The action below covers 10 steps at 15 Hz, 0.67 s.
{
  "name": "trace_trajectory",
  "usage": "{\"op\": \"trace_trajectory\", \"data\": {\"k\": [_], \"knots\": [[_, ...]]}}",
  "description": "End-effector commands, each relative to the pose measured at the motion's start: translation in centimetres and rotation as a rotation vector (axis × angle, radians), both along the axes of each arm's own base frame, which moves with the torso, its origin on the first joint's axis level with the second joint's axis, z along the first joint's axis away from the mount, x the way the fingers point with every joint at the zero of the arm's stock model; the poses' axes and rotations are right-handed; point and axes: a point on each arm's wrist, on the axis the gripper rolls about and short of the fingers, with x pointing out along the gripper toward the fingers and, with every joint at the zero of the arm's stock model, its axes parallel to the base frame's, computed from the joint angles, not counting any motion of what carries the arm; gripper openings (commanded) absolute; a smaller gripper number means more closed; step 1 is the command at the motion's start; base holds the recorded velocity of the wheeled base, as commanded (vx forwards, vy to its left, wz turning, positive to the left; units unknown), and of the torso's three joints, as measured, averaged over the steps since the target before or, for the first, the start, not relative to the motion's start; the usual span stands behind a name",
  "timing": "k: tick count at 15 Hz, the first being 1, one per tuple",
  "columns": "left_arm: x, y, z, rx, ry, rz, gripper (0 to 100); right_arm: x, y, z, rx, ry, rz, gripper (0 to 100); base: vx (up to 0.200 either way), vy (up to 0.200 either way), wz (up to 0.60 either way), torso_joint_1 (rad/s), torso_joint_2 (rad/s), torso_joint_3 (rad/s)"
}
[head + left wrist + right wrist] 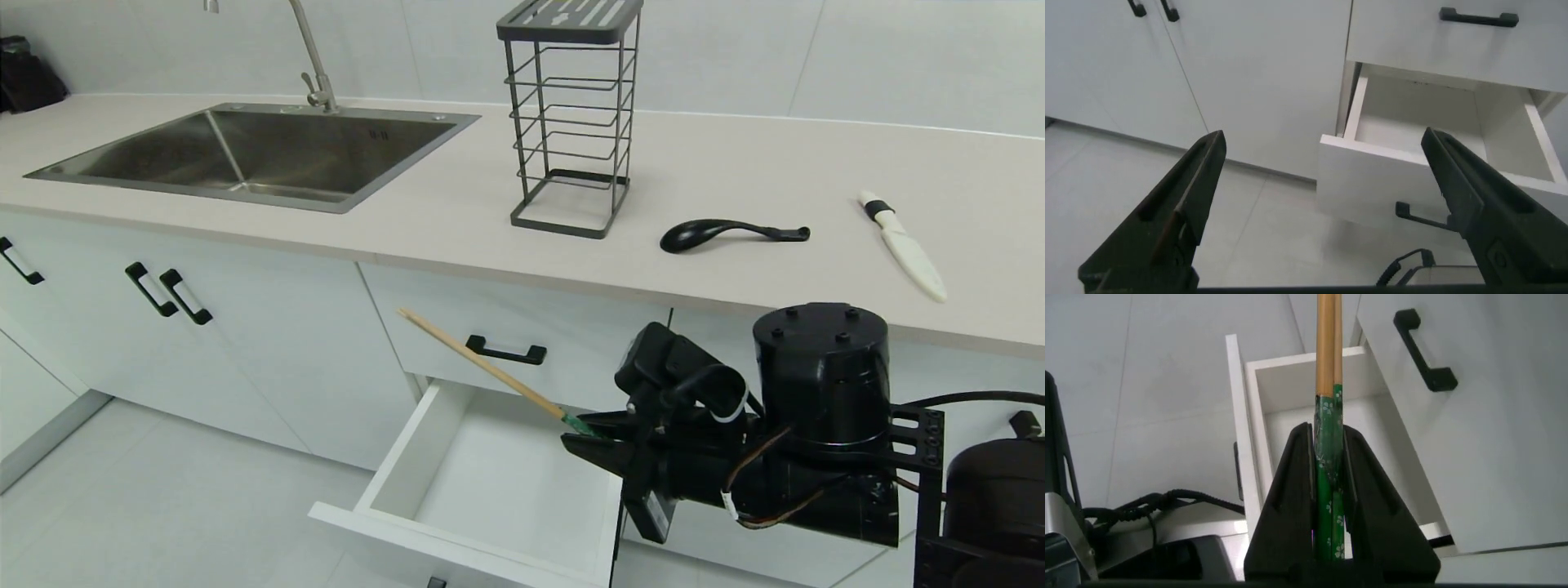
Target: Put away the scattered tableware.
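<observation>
The right gripper [581,434] is closed tight on the green-patterned ends of 2 chopsticks [482,363]. In the head view they slant up toward 10 o'clock over the open drawer [396,461]. The left gripper [1323,140] has its jaws spread wide and holds nothing.

The step in hand looks like laying the chopsticks in the drawer. Because the grip sits at the very end of the pair, the far tips will swing widely, so the wrist should move slowly. Level the sticks along the drawer floor, get the tips below the rim and clear of the side wall, then open low so they do not bounce or roll.

A black spoon [718,233] at 2 o'clock and a white knife [902,245] at 3 o'clock wait on the counter [735,163].
</observation>
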Motion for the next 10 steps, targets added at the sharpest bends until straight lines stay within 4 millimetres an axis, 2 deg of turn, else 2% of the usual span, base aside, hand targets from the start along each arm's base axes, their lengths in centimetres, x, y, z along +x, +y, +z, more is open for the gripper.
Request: {"op": "trace_trajectory", "data": {"k": [1,8,10], "knots": [[0.0,0.0,0.0,0.000,0.000,0.000,100,-0.1,0.2,0.0,0.000,0.000,0.007,0,0.000,0.000,0.00,-0.256,0.48,0.198],[0.0,0.0,0.0,0.000,0.000,0.000,100,-0.5,1.1,-1.1,-0.039,0.034,0.028,0,0.000,0.000,0.00,-0.254,0.36,0.127],[0.0,0.0,0.0,0.000,0.000,0.000,100,-0.5,1.1,-1.2,-0.044,0.039,0.029,0,0.000,0.000,0.00,-0.120,0.27,0.124]]}}
